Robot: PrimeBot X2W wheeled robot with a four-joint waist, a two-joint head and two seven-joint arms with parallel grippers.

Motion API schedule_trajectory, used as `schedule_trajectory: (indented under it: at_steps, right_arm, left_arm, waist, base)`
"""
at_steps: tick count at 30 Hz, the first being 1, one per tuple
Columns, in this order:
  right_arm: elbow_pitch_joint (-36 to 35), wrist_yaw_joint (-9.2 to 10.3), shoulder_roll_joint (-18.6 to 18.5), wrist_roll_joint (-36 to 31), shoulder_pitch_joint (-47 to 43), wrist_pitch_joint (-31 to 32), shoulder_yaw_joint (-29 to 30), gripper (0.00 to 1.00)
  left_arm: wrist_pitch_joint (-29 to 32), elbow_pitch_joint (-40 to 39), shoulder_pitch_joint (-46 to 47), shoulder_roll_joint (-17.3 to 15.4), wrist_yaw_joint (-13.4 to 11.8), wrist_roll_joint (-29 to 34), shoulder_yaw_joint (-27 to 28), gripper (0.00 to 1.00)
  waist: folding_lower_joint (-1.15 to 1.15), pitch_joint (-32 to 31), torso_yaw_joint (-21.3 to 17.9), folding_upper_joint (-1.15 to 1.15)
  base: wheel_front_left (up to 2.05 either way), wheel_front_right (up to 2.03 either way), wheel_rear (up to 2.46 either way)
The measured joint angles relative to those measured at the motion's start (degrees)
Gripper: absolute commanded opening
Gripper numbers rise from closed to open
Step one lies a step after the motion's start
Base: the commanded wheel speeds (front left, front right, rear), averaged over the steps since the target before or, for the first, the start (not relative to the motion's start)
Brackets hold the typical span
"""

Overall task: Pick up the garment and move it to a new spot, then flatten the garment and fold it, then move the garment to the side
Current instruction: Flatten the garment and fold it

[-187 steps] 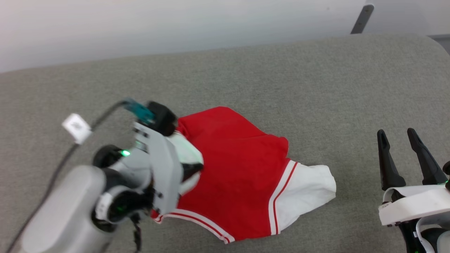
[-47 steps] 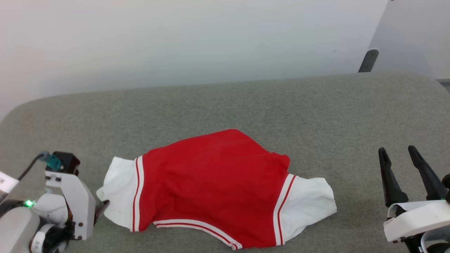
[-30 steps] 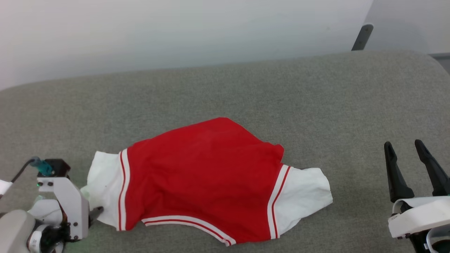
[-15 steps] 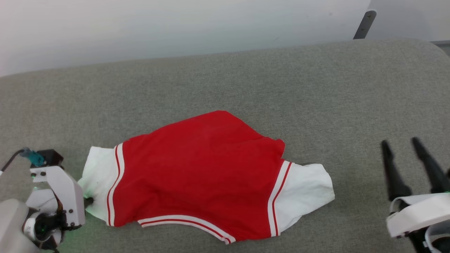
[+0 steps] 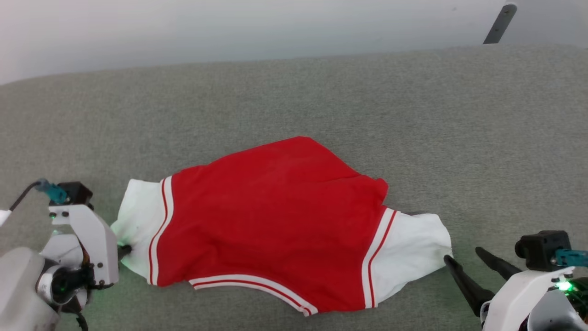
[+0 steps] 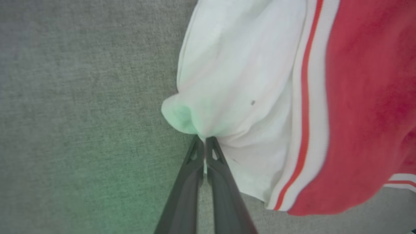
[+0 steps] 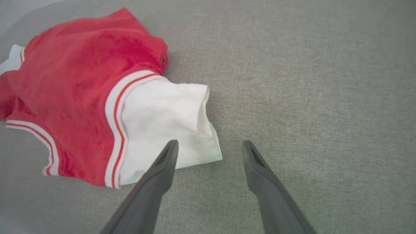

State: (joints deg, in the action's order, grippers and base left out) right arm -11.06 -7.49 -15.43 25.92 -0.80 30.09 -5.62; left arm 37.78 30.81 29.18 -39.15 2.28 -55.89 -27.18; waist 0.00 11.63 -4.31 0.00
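Observation:
The garment (image 5: pixel 271 220), a red shirt with white sleeve ends and red-and-white trim, lies spread on the grey padded surface (image 5: pixel 294 101). My left gripper (image 5: pixel 123 250) is at the shirt's left white sleeve end. In the left wrist view the garment (image 6: pixel 247 97) has a bunch of its white sleeve edge pinched by the left gripper (image 6: pixel 204 139), which is shut on it. My right gripper (image 5: pixel 461 255) stands open at the right white sleeve end. In the right wrist view the right gripper (image 7: pixel 210 144) has one finger over the corner of the garment (image 7: pixel 97 97) and the other over bare grey surface.
A dark post (image 5: pixel 500 23) rises behind the surface's far right edge, against a pale wall. Bare grey surface stretches behind the shirt and to its right (image 7: pixel 308 81).
My left gripper has shut on the left sleeve edge. My right gripper has swung in from pointing away at the right to the right sleeve end. The head camera has shifted.

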Motion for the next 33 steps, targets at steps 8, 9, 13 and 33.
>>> schedule_trajectory:
  at_steps: [8,9,13,33]
  right_arm:
    - [4.99,-0.01,0.79,-0.21,3.58,3.56,-0.77,1.00]
    - [6.00,-0.01,0.96,-0.21,4.13,4.05,-0.85,1.00]
    - [11.06,-0.01,1.56,-1.05,6.59,6.26,-1.15,1.00]
    - [17.79,0.00,-3.09,8.96,18.69,12.89,-5.81,0.00]
  left_arm:
    - [-0.35,-0.85,1.72,0.67,0.31,0.51,-0.48,0.00]
    - [-0.49,-0.89,2.02,0.80,0.32,0.53,-0.57,0.00]
    - [-0.73,-0.78,2.75,1.18,0.75,0.59,-0.70,0.00]
    - [2.70,0.33,4.58,1.89,0.91,0.59,-2.74,0.00]
  waist:
    - [0.00,1.89,1.56,0.00]
    - [0.00,2.14,1.75,0.00]
    - [0.00,3.01,2.44,0.00]
    - [0.00,0.13,3.79,0.00]
  base:
    - [0.00,0.00,0.00]
    - [0.00,0.00,0.00]
    - [0.00,0.00,0.00]
    - [0.00,0.00,0.00]
